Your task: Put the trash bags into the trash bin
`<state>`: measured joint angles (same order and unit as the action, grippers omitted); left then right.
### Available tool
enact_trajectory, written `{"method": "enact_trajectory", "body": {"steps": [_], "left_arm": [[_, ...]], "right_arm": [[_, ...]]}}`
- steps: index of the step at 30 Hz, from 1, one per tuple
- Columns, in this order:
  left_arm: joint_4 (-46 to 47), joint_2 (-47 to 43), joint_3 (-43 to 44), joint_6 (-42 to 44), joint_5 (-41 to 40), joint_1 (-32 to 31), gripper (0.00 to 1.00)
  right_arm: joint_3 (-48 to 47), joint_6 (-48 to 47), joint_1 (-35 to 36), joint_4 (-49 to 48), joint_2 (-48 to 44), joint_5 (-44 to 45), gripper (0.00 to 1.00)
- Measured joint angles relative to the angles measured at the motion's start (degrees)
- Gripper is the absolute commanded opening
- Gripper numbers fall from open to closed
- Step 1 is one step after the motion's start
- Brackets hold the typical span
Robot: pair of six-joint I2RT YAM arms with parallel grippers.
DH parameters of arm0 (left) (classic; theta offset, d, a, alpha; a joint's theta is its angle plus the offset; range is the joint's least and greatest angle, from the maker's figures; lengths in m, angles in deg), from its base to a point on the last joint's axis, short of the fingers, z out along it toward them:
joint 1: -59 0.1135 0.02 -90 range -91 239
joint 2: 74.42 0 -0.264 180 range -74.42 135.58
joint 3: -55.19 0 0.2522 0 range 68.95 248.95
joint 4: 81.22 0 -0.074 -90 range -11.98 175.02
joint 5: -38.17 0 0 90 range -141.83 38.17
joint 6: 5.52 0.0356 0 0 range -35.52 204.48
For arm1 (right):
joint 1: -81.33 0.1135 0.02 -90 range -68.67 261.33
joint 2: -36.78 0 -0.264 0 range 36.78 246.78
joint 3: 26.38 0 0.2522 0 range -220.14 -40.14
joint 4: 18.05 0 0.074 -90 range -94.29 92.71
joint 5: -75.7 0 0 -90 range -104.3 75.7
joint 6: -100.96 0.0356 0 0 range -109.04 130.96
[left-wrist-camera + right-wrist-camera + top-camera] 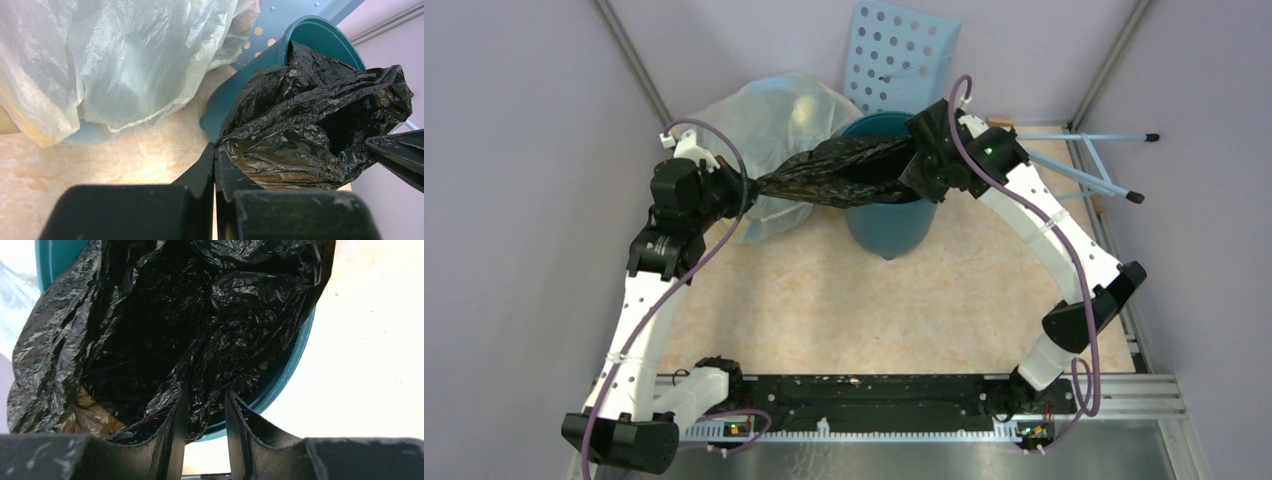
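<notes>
Top view: trash bag [844, 170] covers most of the trash bin [889, 225] mouth, so the interior isn't visible. Tips of left gripper [749, 188] and right gripper [921, 165] are at the edge of the plastic. Right wrist: bin shows only as rim slivers at upper left and lower right, and the bag's inside is too dark to read. Left wrist: translucent bag [125, 65] is cut off at the top and left edges, contents unreadable.

Even bright light; tabletop [375, 340] perhaps overexposed, trash bags [150, 315] glinting.
</notes>
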<state>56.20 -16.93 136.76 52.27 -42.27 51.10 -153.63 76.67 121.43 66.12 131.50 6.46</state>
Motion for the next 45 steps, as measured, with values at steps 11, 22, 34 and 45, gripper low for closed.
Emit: {"method": "enact_trajectory", "body": {"steps": [11,22,34,45], "left_arm": [[0.39,0.22,-0.81,0.46,0.74,0.20,0.00],[8.66,9.86,-4.17,0.61,8.50,-0.13,0.00],[17.86,23.63,-4.17,3.76,14.88,-0.28,0.00],[22.47,35.78,-0.44,3.67,18.64,-3.30,0.00]], "right_arm": [[2.03,-1.64,-0.63,-0.44,-0.37,-0.55,0.00],[13.14,-4.92,-0.63,0.15,-18.21,-0.09,0.00],[35.28,-6.86,-3.45,-11.91,-23.19,-1.57,0.00],[45.03,-18.27,-14.80,-28.30,-28.57,-12.76,0.41]]}}
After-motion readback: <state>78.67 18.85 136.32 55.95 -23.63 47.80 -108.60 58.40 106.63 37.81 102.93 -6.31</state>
